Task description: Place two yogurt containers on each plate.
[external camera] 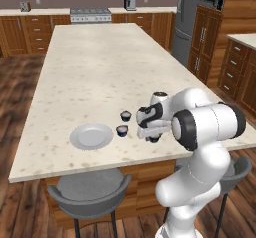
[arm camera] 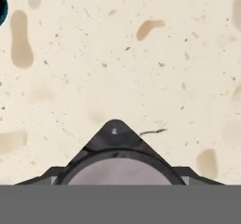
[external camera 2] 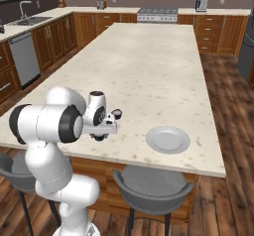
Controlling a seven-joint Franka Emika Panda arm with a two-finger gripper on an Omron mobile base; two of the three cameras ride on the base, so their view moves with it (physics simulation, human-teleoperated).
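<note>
Yogurt cups first: two (external camera: 125, 115) (external camera: 121, 130) are seen on the island surface (external camera: 100, 67) just right of one plate (external camera: 91, 136), and neither is on it yet. A third cup (arm camera: 116, 164) sits right under the gripper (external camera: 154, 137), pale top up, seemingly clamped between the jaws, though that can't be told for sure. These look light, rigid and a bit slick, so a grip across the round sidewall is probably best. A second plate (external camera 2: 167, 140) is spotted from the right base view.
</note>
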